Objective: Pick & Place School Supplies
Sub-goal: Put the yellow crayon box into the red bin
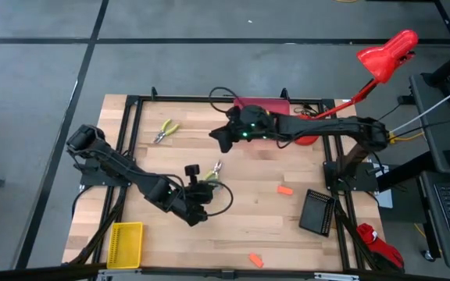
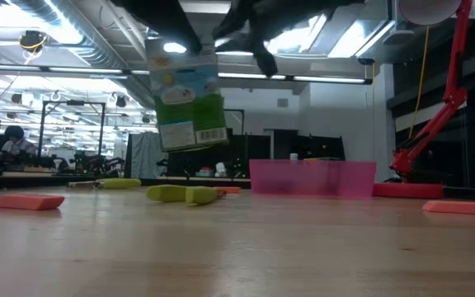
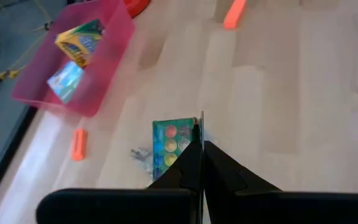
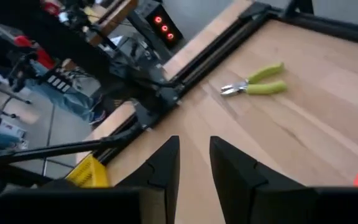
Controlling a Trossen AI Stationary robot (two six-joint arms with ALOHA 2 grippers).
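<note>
My left gripper (image 1: 200, 190) is shut on a green-and-blue box (image 2: 187, 97), held high over the table's middle. Two more boxes (image 3: 79, 40) lie in the pink bin (image 3: 107, 81) at the far edge. One pair of pliers (image 1: 165, 131) lies at the far left. A second pair (image 1: 213, 169) lies just beyond my left gripper. Orange sticks lie at the right (image 1: 285, 190) and near the front edge (image 1: 255, 260). My right gripper (image 4: 194, 163) is open and empty, in the air in front of the pink bin (image 1: 266, 105). My left gripper pinches the box by its thin upper edge (image 3: 201, 123) between its two shut fingers. The fingers come from above, pointing down. The box hangs below them, slightly tilted and lifted clear of the table, its face (image 3: 169, 146) showing beside the fingers.
A yellow bin (image 1: 125, 243) stands at the front left and a black bin (image 1: 317, 211) at the right. A red lamp arm (image 1: 381, 58) reaches over the far right corner. A black frame (image 1: 135, 105) runs around the table. Bare wood lies at the front middle.
</note>
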